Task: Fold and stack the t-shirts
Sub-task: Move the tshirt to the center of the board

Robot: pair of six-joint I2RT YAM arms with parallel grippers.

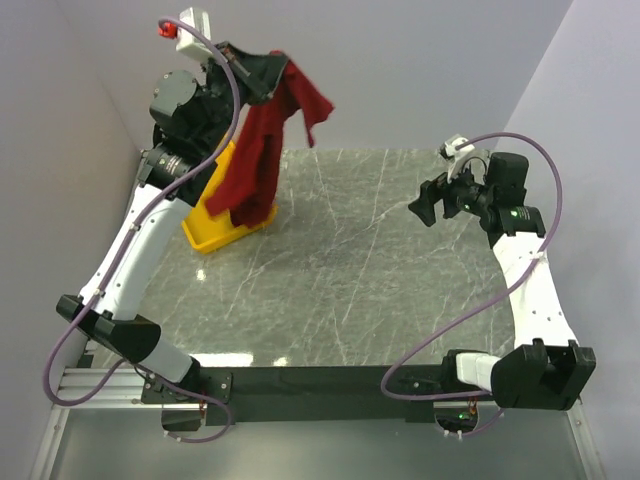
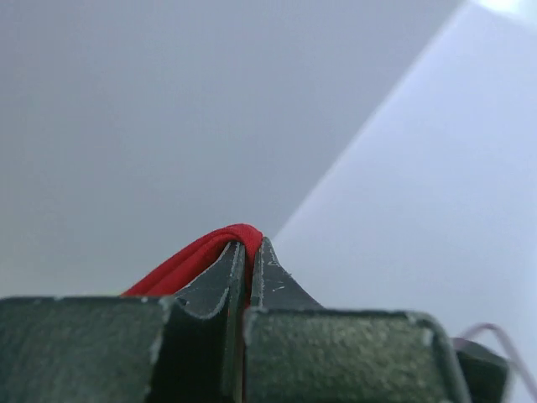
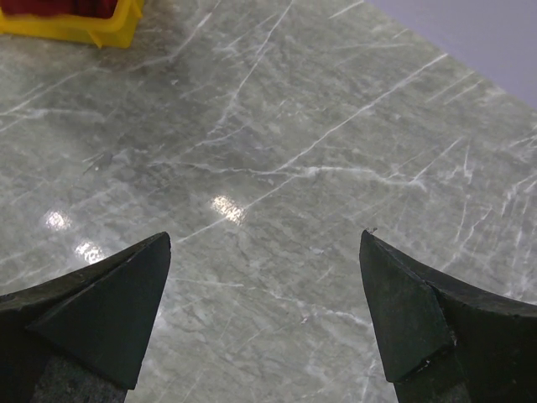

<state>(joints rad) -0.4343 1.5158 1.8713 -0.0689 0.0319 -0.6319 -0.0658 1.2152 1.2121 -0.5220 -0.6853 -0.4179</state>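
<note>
A dark red t-shirt (image 1: pixel 258 150) hangs bunched from my left gripper (image 1: pixel 272 68), which is raised high at the back left. Its lower end drapes down into a yellow bin (image 1: pixel 205 232). In the left wrist view the left gripper (image 2: pixel 249 245) is shut on a fold of the red t-shirt (image 2: pixel 189 262), which loops over the left finger. My right gripper (image 1: pixel 426 205) hovers over the right side of the table, away from the shirt. Seen from its wrist, the right gripper (image 3: pixel 264 239) stands wide open with only bare table between its fingers.
The yellow bin (image 3: pixel 80 27) stands tilted at the back left of the grey marbled table (image 1: pixel 380 260), with dark red cloth showing inside it. Pale walls close in the back and both sides.
</note>
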